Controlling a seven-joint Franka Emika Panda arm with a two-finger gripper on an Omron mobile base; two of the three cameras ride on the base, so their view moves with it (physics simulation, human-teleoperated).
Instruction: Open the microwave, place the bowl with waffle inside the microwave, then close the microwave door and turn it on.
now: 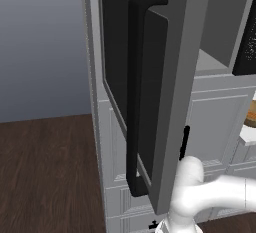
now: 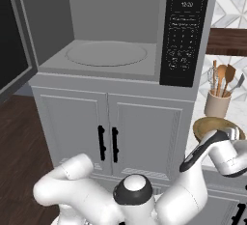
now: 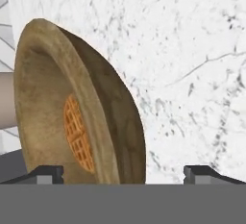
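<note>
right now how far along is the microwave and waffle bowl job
Done: the grey-framed microwave door with dark glass is swung open, showing the grey microwave cavity. In hand: the open claw is lined up on the brownish round bowl with the orange waffle, not yet gripping it. Left: load the bowl, shut the door, turn it on.

Kitchen: built-in microwave [image 2: 116,31], grey cupboard doors [image 2: 111,134], utensil crock [image 2: 218,102], marble counter [image 3: 192,74].

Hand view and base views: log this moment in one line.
microwave door: open | microwave: empty | gripper: open at bowl | waffle: in bowl | bowl: on counter
</note>
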